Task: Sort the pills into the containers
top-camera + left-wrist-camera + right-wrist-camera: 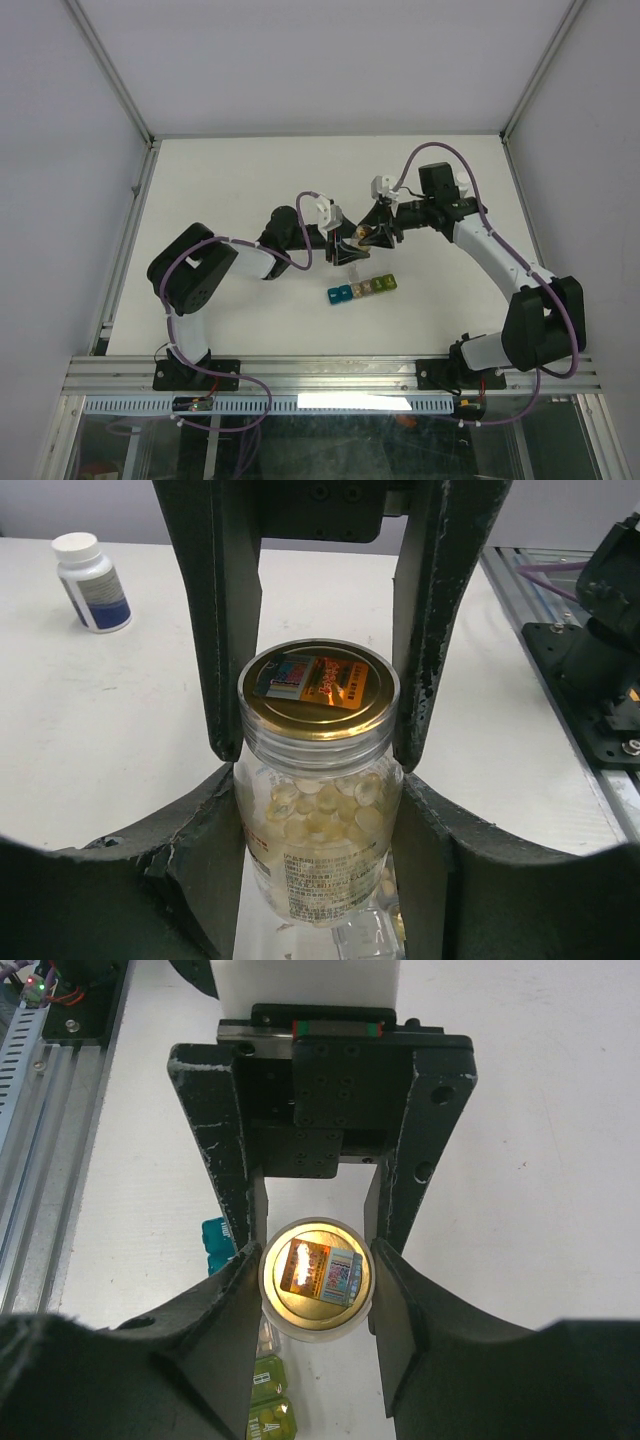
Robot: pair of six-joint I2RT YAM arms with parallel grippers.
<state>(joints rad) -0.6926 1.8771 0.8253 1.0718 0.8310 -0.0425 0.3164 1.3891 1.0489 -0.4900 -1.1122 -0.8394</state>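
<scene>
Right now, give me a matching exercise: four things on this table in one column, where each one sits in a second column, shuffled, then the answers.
Things
1. gold lid
2. clear pill bottle
3. white-capped bottle
4. organiser strip

Places
A. stands apart on the table, untouched
B. between the right gripper fingers
C. lies on the table right by the two grippers
D. body between the left gripper fingers

Pairs: 1-B, 2-D, 3-A, 4-C.
</scene>
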